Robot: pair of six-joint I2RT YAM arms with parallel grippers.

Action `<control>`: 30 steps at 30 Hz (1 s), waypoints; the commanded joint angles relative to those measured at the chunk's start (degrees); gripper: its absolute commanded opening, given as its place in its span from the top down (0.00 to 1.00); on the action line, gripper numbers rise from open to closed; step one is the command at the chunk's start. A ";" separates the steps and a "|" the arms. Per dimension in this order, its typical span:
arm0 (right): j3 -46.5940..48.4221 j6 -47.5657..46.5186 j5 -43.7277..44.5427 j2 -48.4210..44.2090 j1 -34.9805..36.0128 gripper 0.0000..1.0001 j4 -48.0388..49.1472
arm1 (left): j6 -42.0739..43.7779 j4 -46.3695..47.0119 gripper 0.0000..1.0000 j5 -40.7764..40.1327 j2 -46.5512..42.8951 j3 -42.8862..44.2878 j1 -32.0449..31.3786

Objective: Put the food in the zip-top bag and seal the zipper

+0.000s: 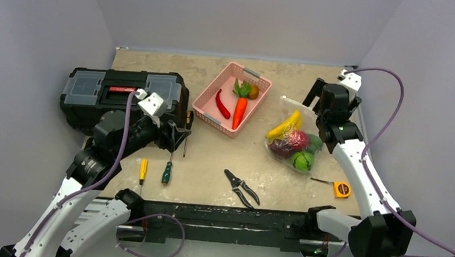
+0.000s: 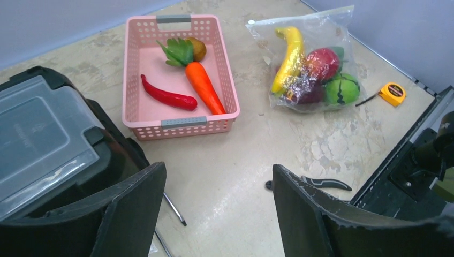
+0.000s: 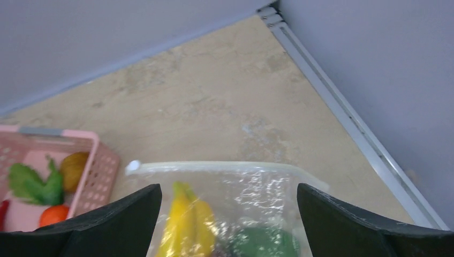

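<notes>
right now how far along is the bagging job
Done: the banana, red fruit and green fruit lie inside the zip-top bag. In hand: nothing gripped; the right gripper hangs open over the zipper, the left gripper open too. Left: likely pressing the zipper shut; I cannot tell if it is sealed.

One bag (image 2: 321, 25), one basket (image 2: 182, 130), one toolbox (image 1: 95, 103)

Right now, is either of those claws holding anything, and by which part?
Nothing is held. Both the left gripper and right gripper are open; the zip-top bag lies ungripped.

White arms (image 1: 360, 171), black joints (image 1: 377, 233) — purple cables (image 1: 401, 96).
</notes>
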 commanded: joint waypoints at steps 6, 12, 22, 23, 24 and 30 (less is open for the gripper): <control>5.00 -1.27 -23.34 -17.06 9.18 0.01 -6.64 | -0.97 4.03 0.20 -12.21 -9.51 -0.46 0.23; 6.42 -3.98 -29.59 -28.49 9.19 0.01 -7.70 | 1.82 0.27 0.15 -18.85 -16.46 3.22 0.23; 8.84 -5.78 -9.40 -37.53 9.19 0.01 -10.31 | 6.12 -7.87 0.15 -26.27 -23.71 11.61 0.24; 8.81 -5.85 -8.74 -38.32 9.17 0.01 -10.23 | 6.13 -8.27 0.15 -26.71 -24.28 11.98 0.23; 8.64 -5.95 -7.65 -38.95 9.14 0.01 -9.79 | 6.92 -8.57 0.15 -27.43 -24.80 12.08 0.26; 8.39 -5.82 -3.65 -41.38 9.11 0.01 -9.30 | 8.51 -9.02 0.15 -31.41 -26.50 11.48 0.23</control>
